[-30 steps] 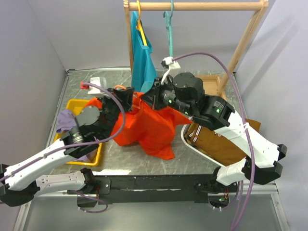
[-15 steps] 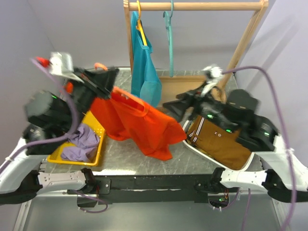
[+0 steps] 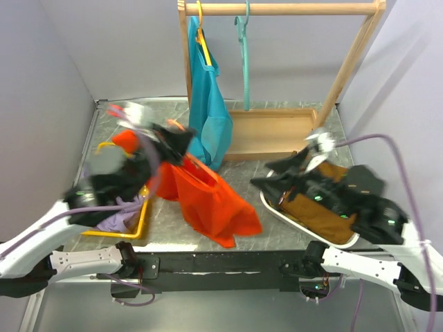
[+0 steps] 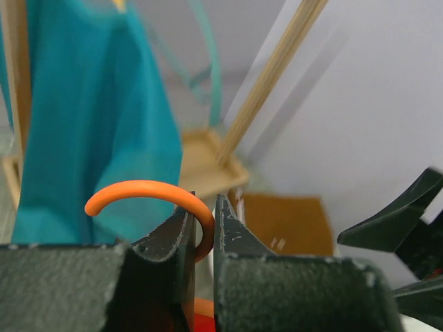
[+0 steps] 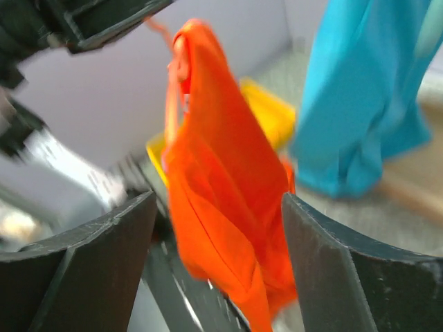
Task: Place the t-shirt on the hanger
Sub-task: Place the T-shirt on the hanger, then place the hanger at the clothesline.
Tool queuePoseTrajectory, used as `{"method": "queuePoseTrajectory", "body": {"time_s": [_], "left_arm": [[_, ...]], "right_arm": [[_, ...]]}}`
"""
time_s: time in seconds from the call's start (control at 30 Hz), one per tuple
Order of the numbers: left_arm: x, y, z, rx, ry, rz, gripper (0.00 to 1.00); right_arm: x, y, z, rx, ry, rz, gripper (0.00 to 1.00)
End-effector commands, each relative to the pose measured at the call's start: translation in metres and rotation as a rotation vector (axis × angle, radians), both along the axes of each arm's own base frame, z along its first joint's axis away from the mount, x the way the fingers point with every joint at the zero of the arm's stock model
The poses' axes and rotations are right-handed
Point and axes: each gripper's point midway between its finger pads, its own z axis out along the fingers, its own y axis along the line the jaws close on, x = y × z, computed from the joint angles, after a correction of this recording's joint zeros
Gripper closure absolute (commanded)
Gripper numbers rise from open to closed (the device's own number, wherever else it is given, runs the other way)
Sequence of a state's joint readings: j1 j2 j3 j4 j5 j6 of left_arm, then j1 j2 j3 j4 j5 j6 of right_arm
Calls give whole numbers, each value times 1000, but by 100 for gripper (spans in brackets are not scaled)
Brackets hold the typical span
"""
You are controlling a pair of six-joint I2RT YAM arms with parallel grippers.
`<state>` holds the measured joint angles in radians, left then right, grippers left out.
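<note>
Far left on my overhead feed, the shallow yellow plastic tray (image 3: 143, 220) sits on the grey marbled table (image 3: 173, 233) with a crumpled lilac-purple cloth (image 3: 114, 221) in it. Above the tray's inner edge I see the left gripper (image 4: 203, 228) raised off the table. Its jaws are pinched narrow on the curved hook of the thin orange plastic hanger (image 4: 138, 190), with the hook arching out to the left of the fingers. The bright orange-red cotton t-shirt (image 3: 211, 204) hangs from that hanger in the air, draping down and to the right towards the table's front edge. I cannot tell whether its lowest corner touches the surface.

Just behind the shirt, the teal-blue t-shirt (image 3: 208, 104) hangs on a yellow hanger (image 3: 199, 17) from the wooden rail (image 3: 277, 8). An empty teal hanger (image 3: 244, 48) is next to it on the same rail.

Further right, the right gripper (image 5: 218, 200) is spread wide and grips nothing. It points at the orange-red shirt from the side and is apart from the cloth. This view is motion-blurred. Under the right arm lies the white oval basket (image 3: 273, 207), with a folded brown garment (image 3: 311, 207) inside.
</note>
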<state>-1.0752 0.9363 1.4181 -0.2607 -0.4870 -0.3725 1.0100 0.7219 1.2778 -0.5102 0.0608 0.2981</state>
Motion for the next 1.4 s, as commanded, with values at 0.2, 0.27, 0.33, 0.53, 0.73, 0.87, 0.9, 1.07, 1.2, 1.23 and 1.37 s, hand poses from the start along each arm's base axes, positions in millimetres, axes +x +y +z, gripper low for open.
{"method": "queuePoseTrajectory", "body": {"time_s": [0.2, 0.27, 0.33, 0.53, 0.73, 0.87, 0.9, 1.07, 1.2, 1.23, 1.37], "left_arm": [[10, -2, -70, -27, 107, 58, 99], [11, -4, -76, -22, 114, 57, 99], [11, -3, -79, -29, 120, 61, 99], [16, -3, -86, -10, 126, 87, 99], [18, -8, -89, 0, 129, 83, 99], [19, -11, -90, 11, 128, 84, 99], [19, -10, -89, 10, 127, 84, 99], [16, -15, -89, -1, 121, 53, 99], [17, -25, -92, 5, 127, 30, 99], [17, -26, -92, 5, 130, 29, 99], [16, -29, -90, -9, 127, 13, 99]], "right_arm": [[-12, 32, -111, -160, 155, 146, 37], [-13, 38, -120, -175, 169, 161, 38], [-14, 42, -130, -196, 181, 173, 38], [-12, 52, -145, -252, 173, 174, 43], [-6, 65, -155, -306, 165, 159, 48], [1, 68, -155, -302, 164, 130, 58], [3, 68, -151, -293, 161, 120, 62], [10, 75, -137, -277, 138, 103, 75], [15, 86, -126, -276, 118, 116, 75], [17, 90, -127, -280, 121, 116, 76], [22, 97, -113, -257, 108, 106, 75]]}}
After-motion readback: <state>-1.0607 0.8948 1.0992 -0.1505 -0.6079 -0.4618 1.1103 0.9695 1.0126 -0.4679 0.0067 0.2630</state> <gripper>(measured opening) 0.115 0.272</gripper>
